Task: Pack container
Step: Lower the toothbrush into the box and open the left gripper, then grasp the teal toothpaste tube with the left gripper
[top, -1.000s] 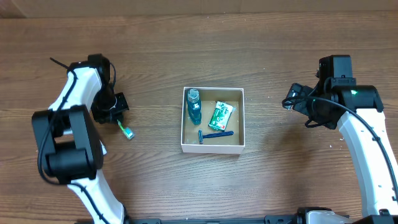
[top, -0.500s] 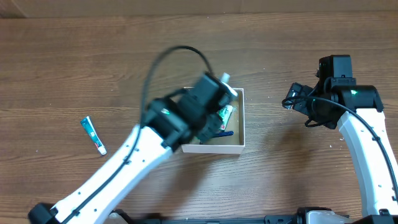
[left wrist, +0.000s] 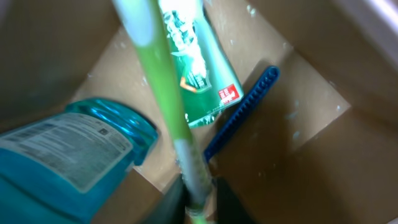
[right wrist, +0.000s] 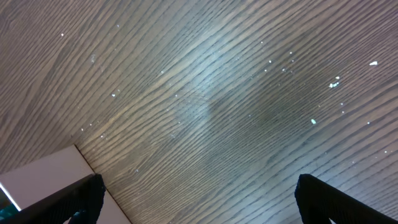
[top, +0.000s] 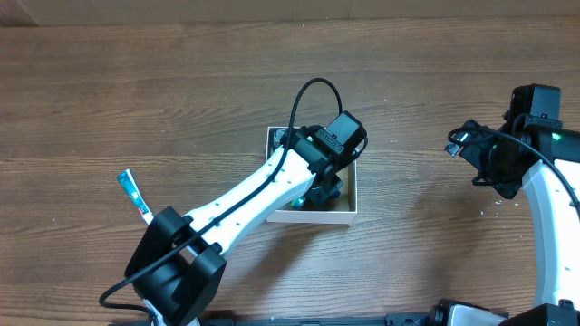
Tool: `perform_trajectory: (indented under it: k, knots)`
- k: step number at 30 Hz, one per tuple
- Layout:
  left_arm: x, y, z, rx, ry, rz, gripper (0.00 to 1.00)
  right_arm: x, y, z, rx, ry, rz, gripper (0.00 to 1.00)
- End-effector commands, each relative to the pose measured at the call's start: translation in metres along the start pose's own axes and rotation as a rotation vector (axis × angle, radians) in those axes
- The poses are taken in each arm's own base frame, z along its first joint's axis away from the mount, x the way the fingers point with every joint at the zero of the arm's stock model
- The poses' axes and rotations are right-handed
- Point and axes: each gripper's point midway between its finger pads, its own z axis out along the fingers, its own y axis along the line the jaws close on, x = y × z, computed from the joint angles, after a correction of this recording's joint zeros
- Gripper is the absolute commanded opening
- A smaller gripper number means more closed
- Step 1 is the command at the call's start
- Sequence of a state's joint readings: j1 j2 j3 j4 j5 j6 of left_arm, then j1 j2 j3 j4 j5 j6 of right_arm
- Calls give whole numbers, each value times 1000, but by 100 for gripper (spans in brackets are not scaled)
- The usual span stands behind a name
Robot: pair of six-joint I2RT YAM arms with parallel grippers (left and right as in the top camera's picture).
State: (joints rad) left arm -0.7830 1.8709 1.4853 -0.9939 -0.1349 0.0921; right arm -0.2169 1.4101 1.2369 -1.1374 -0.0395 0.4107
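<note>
Overhead, the container was seen midway between the bench's side edges, with bottle, packet and razor already packed. A toothbrush was held over them by the closed left jaws, while the right jaws were spread empty. A tube near the left edge was yet to be packed.

— What kind of place is this?
— A robotics lab bench, I'd say. The left arm and right arm, white and black with a loose cable, stand at a wood-grain table.
— Anything homely?
— Only toiletries: a mouthwash bottle in the container.
</note>
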Motion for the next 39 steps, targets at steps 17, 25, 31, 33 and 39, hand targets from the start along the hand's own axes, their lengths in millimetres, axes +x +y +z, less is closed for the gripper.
perform_trajectory:
  k: [17, 25, 31, 33, 39]
  knots:
    - [106, 193, -197, -358, -168, -1073, 100, -1, 1, -2, -11, -8, 3, 100]
    - [260, 261, -96, -309, 109, -1635, 100, -1, 1, -2, -12, -8, 3, 100]
    - [316, 231, 5, -212, 272, -1713, 100, -1, 1, -2, -12, -10, 3, 100]
    - [319, 228, 29, -186, 288, -1678, 100, -1, 1, -2, -12, -10, 3, 100]
    - [315, 229, 76, -104, 300, -1588, 98, -1, 1, -2, -12, -9, 3, 100]
